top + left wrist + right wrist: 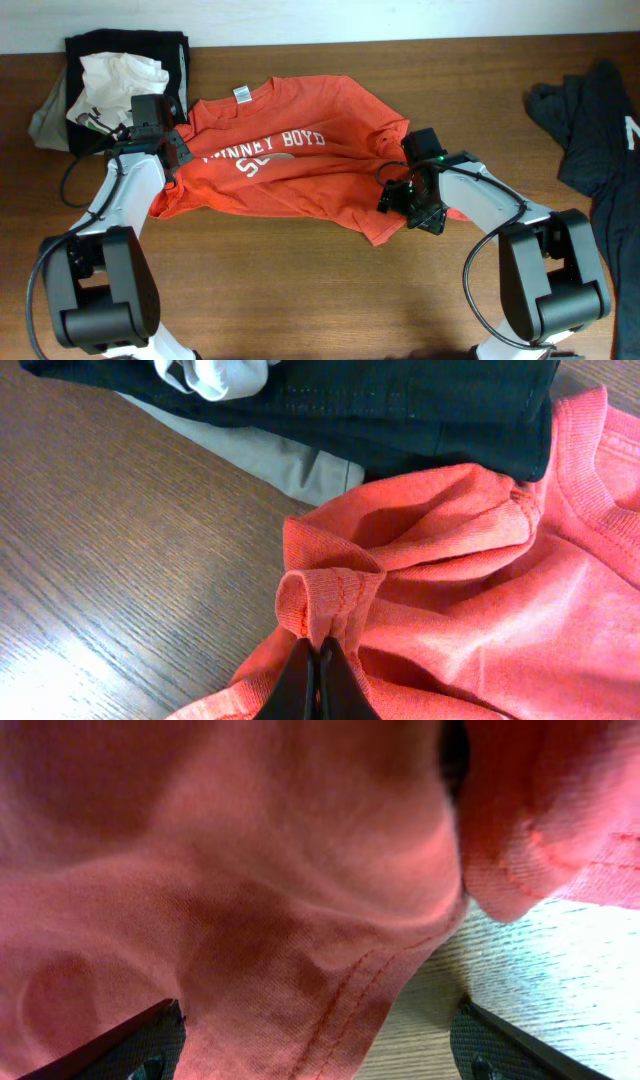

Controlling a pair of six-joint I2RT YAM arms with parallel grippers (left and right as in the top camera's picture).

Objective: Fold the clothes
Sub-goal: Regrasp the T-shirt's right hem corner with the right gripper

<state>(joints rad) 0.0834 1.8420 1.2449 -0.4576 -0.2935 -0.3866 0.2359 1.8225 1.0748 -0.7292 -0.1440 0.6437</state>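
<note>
The red-orange T-shirt (290, 165) lies crumpled across the middle of the table, white lettering up, neck label at the back. My left gripper (178, 150) is at its left sleeve. In the left wrist view the jaws (322, 650) are shut on a bunched fold of the sleeve hem (330, 595). My right gripper (408, 195) is at the shirt's right side. In the right wrist view its jaws (315, 1035) are wide open with a stitched hem of the shirt (300, 920) hanging between them over the table.
A pile of black, white and beige clothes (115, 75) lies at the back left, close to my left gripper; it also shows in the left wrist view (400, 410). A dark garment (595, 120) lies at the right edge. Bare wooden table (300, 290) is in front.
</note>
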